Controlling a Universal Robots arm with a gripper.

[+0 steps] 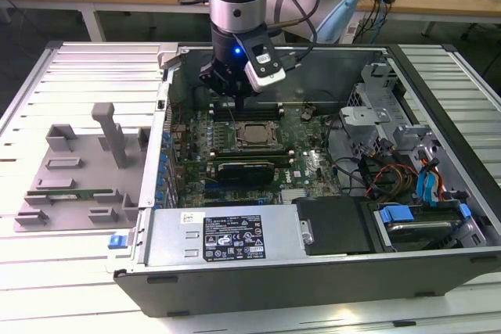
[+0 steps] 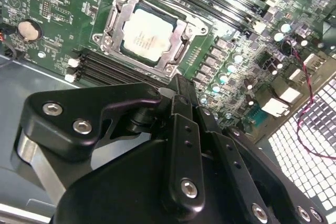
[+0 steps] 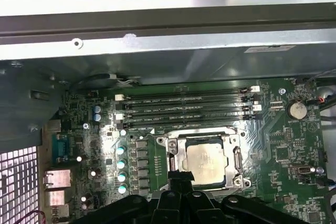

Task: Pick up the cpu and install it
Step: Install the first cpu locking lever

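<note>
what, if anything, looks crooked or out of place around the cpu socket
Nothing stands out. The cpu lies flat and square inside its socket frame, edges parallel to the frame. The gripper hangs close by the socket.

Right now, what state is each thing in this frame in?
cpu, seated flat in its socket, not held.
socket frame, around the cpu; latched or not, cannot tell.
memory slots, not all empty.
computer case, lying on its side, open.
end effector, low beside the cpu, not holding it.
</note>
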